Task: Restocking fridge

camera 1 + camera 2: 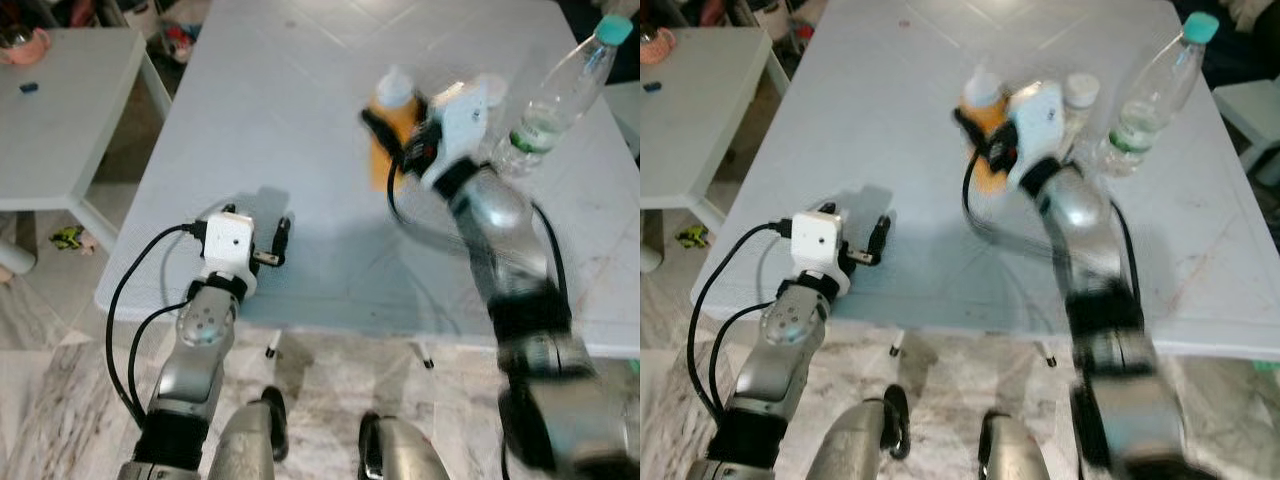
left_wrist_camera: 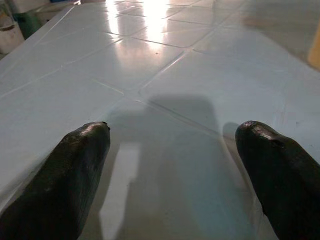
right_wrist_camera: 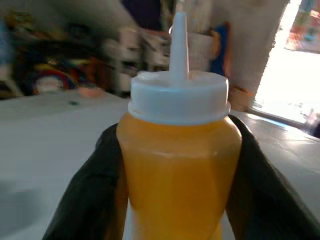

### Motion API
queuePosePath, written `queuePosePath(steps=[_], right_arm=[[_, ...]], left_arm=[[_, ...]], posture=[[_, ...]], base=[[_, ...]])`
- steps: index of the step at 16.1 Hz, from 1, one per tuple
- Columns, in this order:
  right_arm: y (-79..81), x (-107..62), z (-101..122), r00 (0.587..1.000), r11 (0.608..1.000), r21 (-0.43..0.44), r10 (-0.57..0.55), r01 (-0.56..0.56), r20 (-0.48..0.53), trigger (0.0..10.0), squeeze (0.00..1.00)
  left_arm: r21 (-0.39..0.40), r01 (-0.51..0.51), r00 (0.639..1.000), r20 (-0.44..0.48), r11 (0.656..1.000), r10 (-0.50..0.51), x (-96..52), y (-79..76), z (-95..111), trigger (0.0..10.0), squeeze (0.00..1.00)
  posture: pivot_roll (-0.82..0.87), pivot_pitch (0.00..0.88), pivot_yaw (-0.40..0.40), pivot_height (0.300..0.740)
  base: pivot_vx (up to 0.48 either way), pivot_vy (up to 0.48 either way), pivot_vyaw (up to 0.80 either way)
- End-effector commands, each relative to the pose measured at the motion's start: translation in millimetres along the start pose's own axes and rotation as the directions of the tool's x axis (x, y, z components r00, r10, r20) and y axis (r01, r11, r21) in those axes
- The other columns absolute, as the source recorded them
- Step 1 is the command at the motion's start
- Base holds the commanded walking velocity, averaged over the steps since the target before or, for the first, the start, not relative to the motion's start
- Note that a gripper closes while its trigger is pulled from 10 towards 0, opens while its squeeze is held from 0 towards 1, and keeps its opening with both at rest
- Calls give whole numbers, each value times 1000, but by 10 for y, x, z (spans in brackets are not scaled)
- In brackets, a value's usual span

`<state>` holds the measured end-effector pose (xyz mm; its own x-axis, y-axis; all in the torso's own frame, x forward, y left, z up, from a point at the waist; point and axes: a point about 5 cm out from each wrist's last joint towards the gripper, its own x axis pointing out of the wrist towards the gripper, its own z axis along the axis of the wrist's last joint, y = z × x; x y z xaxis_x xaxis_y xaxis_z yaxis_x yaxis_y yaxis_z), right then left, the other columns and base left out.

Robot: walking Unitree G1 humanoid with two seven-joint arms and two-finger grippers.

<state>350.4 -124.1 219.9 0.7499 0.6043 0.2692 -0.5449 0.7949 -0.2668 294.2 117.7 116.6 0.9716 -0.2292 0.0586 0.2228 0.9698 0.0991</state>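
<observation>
Orange plastic squeeze bottle (image 3: 177, 165), upright with its white nozzle pointing up, was clasped between the right gripper (image 1: 395, 135) fingers, while the left gripper (image 2: 172, 175) was held spread above the pale table (image 1: 290, 110).

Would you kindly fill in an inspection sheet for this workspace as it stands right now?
Surface: pale table, bare in front of the left arm.
Job's things: orange squeeze bottle with a white nozzle cap, held upright; clear water bottle with a teal cap beside it; a white-capped container behind the right wrist, contents unclear.
Clutter: nothing seen on this table.
Grippers: right gripper closed around the orange bottle's sides; left gripper open, low over the bare tabletop.
Cables: black cables loop along the left forearm; another runs down the right arm.
Surroundings: second white table to the robot's left carrying a pink cup; tiled floor below.
</observation>
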Motion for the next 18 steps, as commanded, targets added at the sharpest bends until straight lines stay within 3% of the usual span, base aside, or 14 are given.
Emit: queuePosePath(steps=[1, 3, 6, 9, 11, 12, 14, 18], right_arm=[[93, -41, -9, 999, 999, 20, 45, -44, -18, 10000, 0], [187, -213, -22, 1000, 997, 74, 11, -9, -29, 10000, 0], [296, -416, -117, 990, 980, 154, -119, 130, -75, 10000, 0], [410, -564, -190, 964, 959, 124, -245, 256, -98, 10000, 0], [531, -734, -297, 932, 939, 81, -316, 334, -179, 10000, 0], [570, -767, -321, 928, 927, 158, -302, 339, -218, 10000, 0], [623, -793, -297, 927, 917, 192, -311, 350, -208, 10000, 0], [571, -781, -274, 927, 914, 190, -323, 358, -190, 10000, 0]], left_arm=[[6, -9, 999, -44, 1000, 9, -22, -13, -98, 10000, 0], [0, -20, 998, -51, 1000, 20, -20, -41, -123, 10000, 0], [-8, -27, 997, -69, 1000, 26, -44, -59, -192, 10000, 0], [-4, -30, 997, -70, 1000, 30, -27, -46, -200, 10000, 0], [-2, -33, 997, -65, 999, 33, 6, -39, -190, 10000, 0], [-3, -28, 998, -63, 1000, 28, 11, -52, -190, 10000, 0], [-8, -22, 998, -62, 1000, 21, 13, -95, -197, 10000, 0], [-14, -28, 997, -66, 999, 27, 7, -108, -205, 10000, 0]], posture=[[-17, 194, 39, 740], [-23, 176, 32, 740], [-37, 135, 15, 740], [-43, 134, 16, 740], [-53, 130, 23, 740], [-55, 129, 24, 740], [-58, 126, 21, 740], [-56, 138, 16, 740]], base=[[0, 0, 0], [0, 0, 0], [0, 0, 0], [0, 0, 0], [0, 0, 0], [0, 0, 0], [0, 0, 0], [0, 0, 155]])
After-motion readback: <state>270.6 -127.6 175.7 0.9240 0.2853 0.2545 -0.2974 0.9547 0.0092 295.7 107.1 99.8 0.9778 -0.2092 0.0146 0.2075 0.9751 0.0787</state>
